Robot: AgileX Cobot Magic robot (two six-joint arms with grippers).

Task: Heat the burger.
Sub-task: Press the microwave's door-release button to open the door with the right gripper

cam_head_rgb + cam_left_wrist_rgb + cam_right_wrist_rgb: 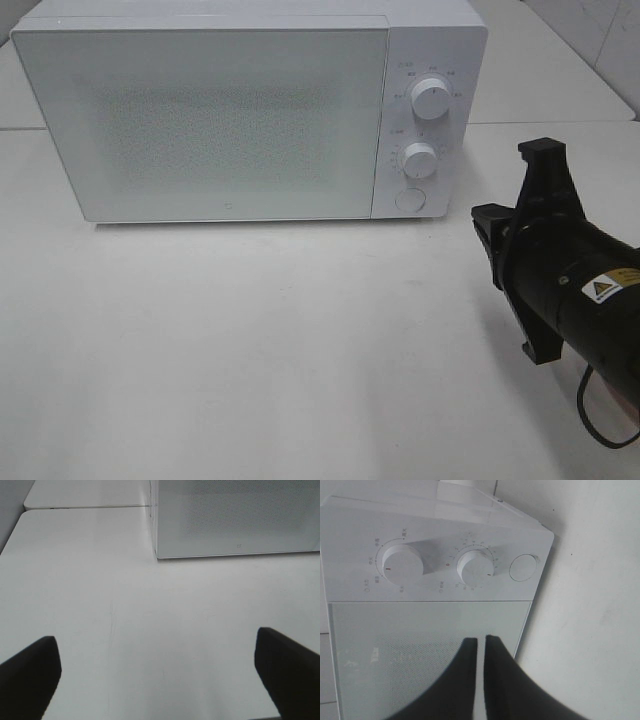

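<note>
The burger is out of view; no frame shows it. The white microwave (pixel 230 120) stands at the back of the table with its door (pixel 215 125) closed. My right gripper (pixel 488 222) hovers in front of the microwave's right end, rolled on its side, short of the control panel. In the right wrist view this gripper (pixel 480 642) has its black fingers (pixel 495 652) almost touching, shut on nothing, level with the door's edge next to the panel. My left gripper (pixel 160 680) is open wide over bare table, off the microwave's front left corner (pixel 156 555).
The control panel carries an upper knob (pixel 430 98), a lower knob (pixel 420 160) and a round door button (pixel 409 200). The white table (pixel 250 340) stretches in front of the microwave. A seam between tabletops (pixel 85 507) runs behind the left side.
</note>
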